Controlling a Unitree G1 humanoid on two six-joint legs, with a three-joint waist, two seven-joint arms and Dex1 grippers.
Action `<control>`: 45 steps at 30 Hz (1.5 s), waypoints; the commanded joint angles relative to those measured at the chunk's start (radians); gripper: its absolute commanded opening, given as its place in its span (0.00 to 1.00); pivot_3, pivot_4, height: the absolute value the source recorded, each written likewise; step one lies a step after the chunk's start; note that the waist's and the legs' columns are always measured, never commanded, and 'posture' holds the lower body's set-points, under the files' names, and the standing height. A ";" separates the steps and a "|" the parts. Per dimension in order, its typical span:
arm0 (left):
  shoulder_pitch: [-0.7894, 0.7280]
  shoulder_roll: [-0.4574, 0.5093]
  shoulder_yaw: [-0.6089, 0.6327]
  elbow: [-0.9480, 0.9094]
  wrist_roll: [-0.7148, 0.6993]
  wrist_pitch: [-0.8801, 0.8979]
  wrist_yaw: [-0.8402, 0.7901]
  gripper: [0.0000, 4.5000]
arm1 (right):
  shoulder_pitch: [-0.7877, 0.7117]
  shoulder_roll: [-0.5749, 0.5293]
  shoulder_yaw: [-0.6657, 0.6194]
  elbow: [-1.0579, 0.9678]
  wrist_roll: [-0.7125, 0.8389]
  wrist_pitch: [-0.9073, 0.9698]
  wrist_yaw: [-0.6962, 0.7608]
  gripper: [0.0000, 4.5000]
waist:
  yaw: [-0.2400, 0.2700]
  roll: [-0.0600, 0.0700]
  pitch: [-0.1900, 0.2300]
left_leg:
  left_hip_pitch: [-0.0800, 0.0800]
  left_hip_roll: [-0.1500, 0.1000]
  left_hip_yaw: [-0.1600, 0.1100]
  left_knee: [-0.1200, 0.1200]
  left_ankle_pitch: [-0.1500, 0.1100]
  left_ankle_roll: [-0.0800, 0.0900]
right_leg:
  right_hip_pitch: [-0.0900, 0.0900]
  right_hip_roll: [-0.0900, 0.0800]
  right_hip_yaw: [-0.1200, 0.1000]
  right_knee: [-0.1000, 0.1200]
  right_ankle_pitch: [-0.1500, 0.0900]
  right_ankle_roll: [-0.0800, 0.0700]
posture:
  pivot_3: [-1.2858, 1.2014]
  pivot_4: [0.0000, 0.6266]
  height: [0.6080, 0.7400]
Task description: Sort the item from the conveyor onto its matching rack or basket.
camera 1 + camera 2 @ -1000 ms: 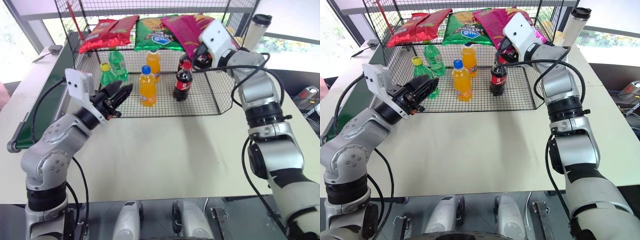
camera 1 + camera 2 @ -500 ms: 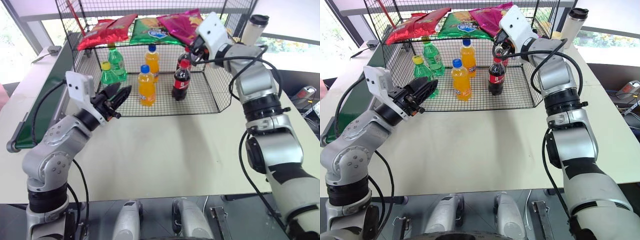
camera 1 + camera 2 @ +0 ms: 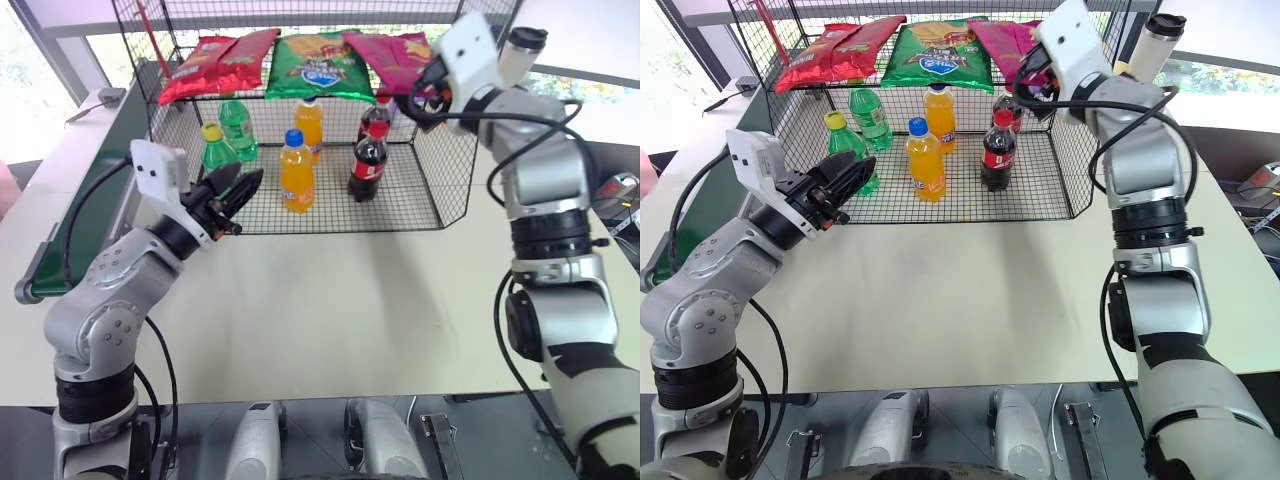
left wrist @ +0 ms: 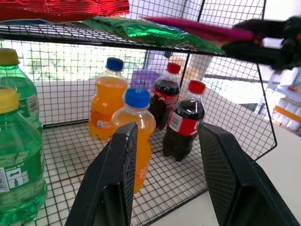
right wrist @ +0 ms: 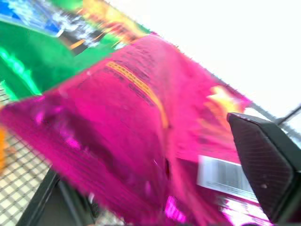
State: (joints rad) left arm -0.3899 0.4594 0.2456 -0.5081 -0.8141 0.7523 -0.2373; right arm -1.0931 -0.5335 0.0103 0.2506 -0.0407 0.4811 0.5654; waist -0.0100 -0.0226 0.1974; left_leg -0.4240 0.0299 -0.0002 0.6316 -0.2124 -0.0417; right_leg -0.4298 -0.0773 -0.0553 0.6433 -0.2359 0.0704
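- Your magenta snack bag lies flat on the wire rack's upper shelf, at 3 o'clock of the green chip bag; red chip bags at 9 o'clock.
- Your right gripper sits at the bag's near edge, jaws parted, nothing clamped.
- Your left gripper hovers before the rack, fingers apart, empty.
- Conveyor at 9 o'clock of the rack.

Two red foil chip bags beside a green foil chip bag; below them, two green plastic soda bottles, two orange soda bottles and two dark cola bottles; a lidded travel tumbler on the beige table.
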 commanded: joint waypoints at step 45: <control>0.017 0.014 -0.004 0.010 0.069 -0.029 -0.027 0.46 | 0.006 -0.005 -0.029 -0.119 0.205 0.060 0.144 0.64 | -0.001 0.000 0.000 | 0.000 0.000 0.000 0.000 0.000 0.000 | 0.000 0.000 0.000 0.001 0.000 0.000 | 0.52 0.24 1.00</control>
State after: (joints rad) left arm -0.3673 0.4616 0.2217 -0.4727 -0.7488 0.7311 -0.2552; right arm -1.0836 -0.5258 0.0090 0.2003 0.1262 0.5269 0.6776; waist -0.0108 -0.0224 0.1974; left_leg -0.4237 0.0299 -0.0003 0.6317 -0.2124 -0.0417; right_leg -0.4298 -0.0772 -0.0553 0.6437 -0.2359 0.0704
